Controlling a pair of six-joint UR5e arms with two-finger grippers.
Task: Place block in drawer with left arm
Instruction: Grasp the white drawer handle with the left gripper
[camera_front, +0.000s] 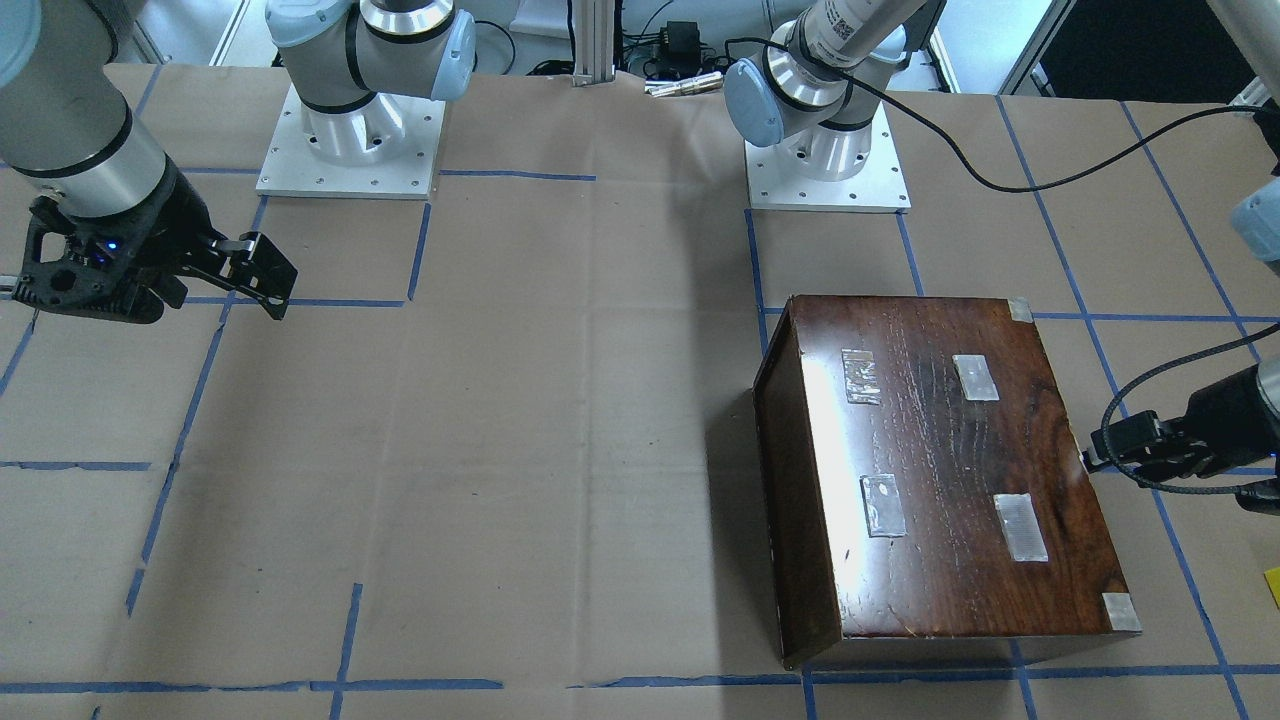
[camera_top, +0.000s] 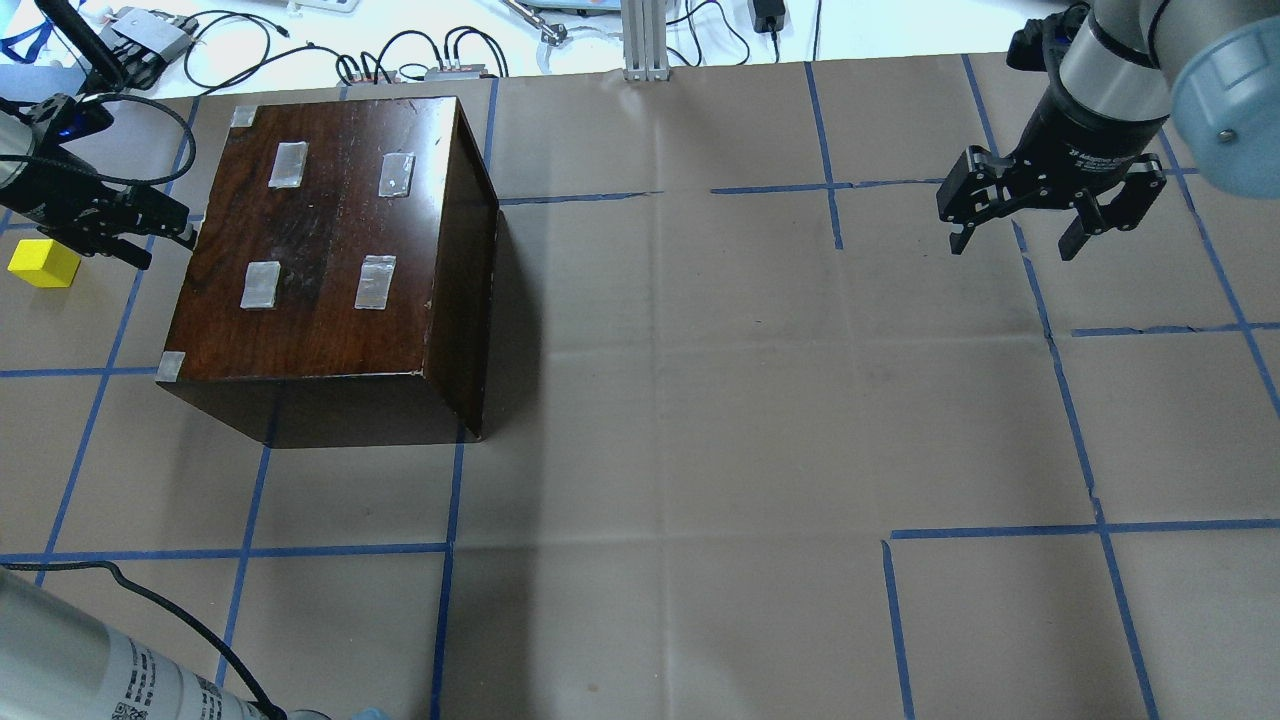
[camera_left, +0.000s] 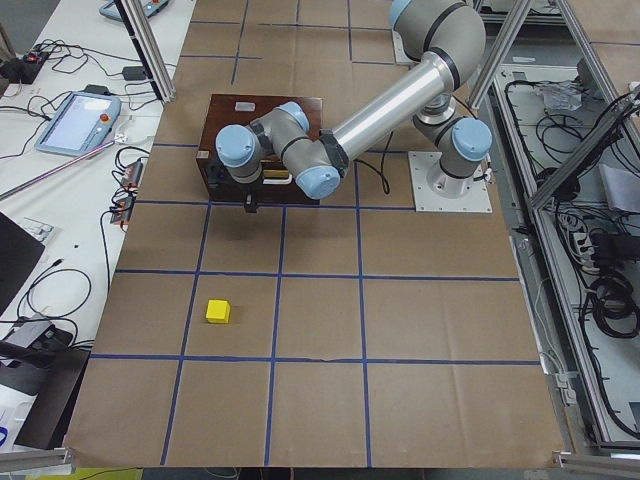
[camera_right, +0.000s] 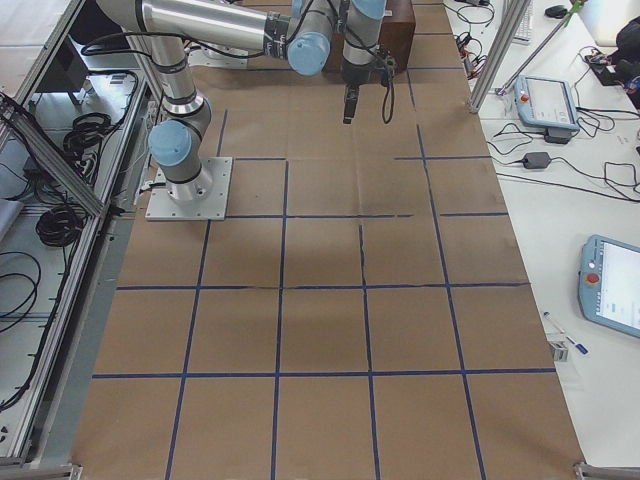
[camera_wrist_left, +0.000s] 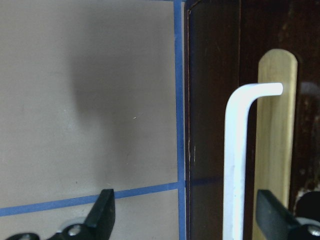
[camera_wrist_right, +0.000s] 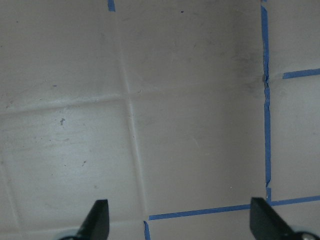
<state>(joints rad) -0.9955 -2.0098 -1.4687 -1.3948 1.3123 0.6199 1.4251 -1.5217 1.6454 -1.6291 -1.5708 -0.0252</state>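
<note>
Lying free, the block (camera_top: 44, 263) sits beside the left tool (camera_top: 168, 245).

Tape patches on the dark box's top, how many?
6. Four inner patches sit on the top of the dark box. Two corner patches are at its left corners in the overhead view. The side faces may hide more.

A robotics lab, plainly — two industrial robot arms (camera_left: 390, 105) are bolted on metal plates (camera_front: 350, 150) to a long table (camera_right: 320, 300) papered in brown and squared off with blue tape (camera_top: 1100, 530). Control tablets (camera_right: 545, 100) and tangled cables (camera_top: 230, 50) litter the white benches (camera_right: 580, 230) — aluminium framing (camera_top: 645, 40) stands around.
</note>
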